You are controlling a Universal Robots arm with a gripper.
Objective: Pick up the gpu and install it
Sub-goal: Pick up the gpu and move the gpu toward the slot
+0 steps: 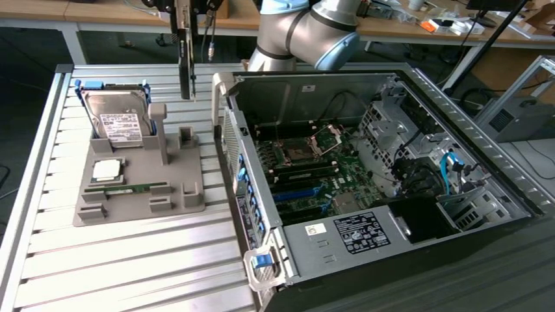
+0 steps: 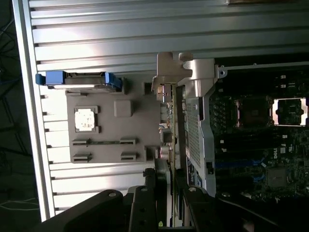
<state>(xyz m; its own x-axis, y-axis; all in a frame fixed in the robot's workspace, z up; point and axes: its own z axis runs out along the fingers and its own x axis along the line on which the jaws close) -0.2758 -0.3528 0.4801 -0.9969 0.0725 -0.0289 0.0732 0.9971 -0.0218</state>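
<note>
- The tool (image 1: 186, 9) pinches the gpu (image 1: 184, 62) by its upper edge, and the card hangs upright.
- The gpu is in the air just outside the open computer case (image 1: 299, 253), above the table (image 1: 130, 266), between the case's wall and the grey parts holder (image 1: 139, 209).

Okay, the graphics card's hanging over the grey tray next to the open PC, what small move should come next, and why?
Probably shift the gpu sideways toward the exterior view's right, over the open case. The gripper holds it upright, clear above the grey tray and outside the case; the blue slots on the motherboard sit inside.
</note>
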